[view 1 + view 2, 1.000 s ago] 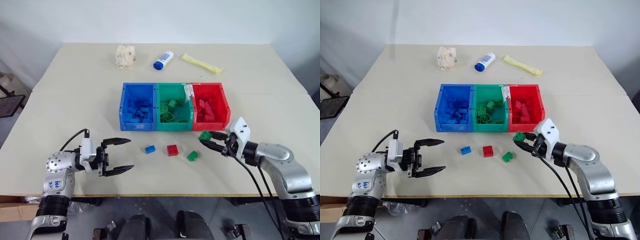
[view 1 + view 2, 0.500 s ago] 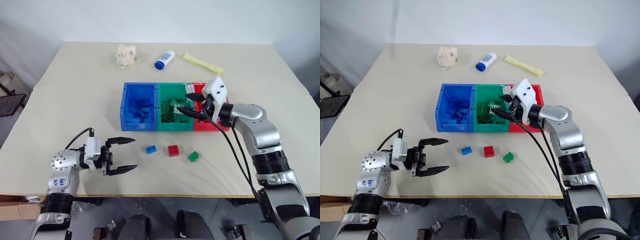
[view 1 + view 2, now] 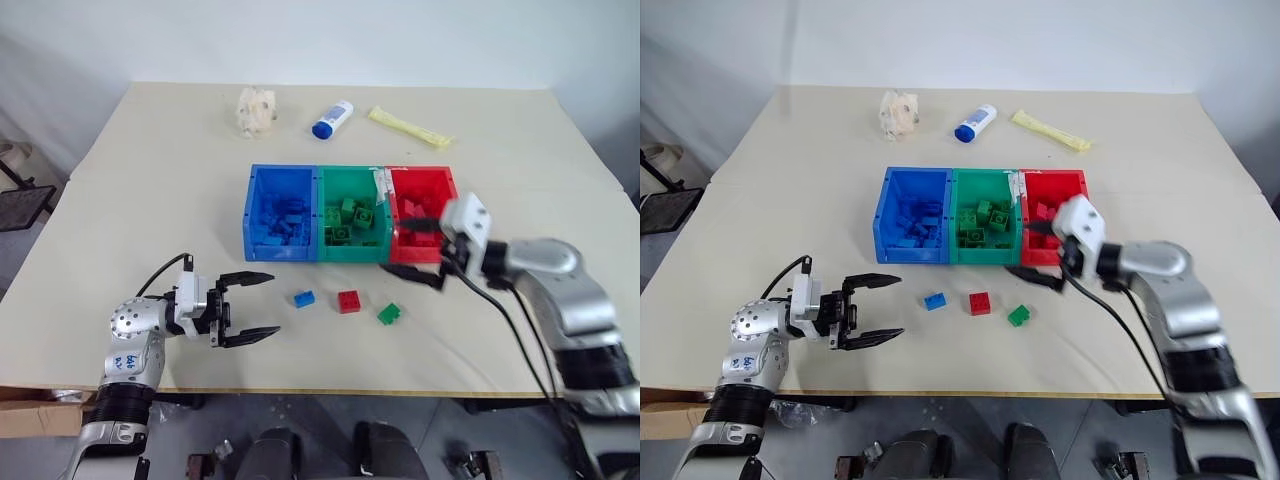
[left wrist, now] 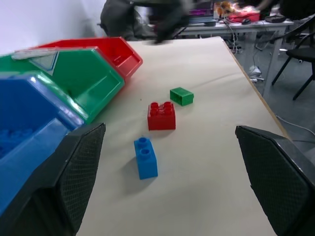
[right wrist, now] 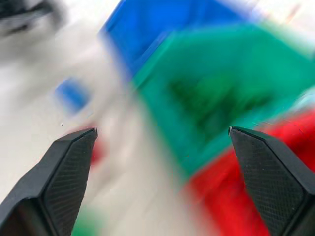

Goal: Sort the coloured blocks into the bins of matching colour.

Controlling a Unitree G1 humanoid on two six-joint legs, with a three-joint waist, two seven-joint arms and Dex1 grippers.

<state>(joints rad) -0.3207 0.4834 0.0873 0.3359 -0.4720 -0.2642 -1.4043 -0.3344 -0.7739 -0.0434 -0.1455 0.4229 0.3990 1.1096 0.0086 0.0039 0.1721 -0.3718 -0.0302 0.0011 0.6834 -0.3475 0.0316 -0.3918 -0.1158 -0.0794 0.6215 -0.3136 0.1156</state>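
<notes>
Beige table, blue block crosswise in front of bins, both tools spread, empty.

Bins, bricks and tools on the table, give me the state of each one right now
Blue bin: holds blue bricks.
Green bin: holds green bricks.
Red bin: holds red bricks.
Blue brick: loose on table.
Red brick: loose on table.
Green brick: loose on table.
Left tool: open, empty.
Right tool: open, empty.
</notes>
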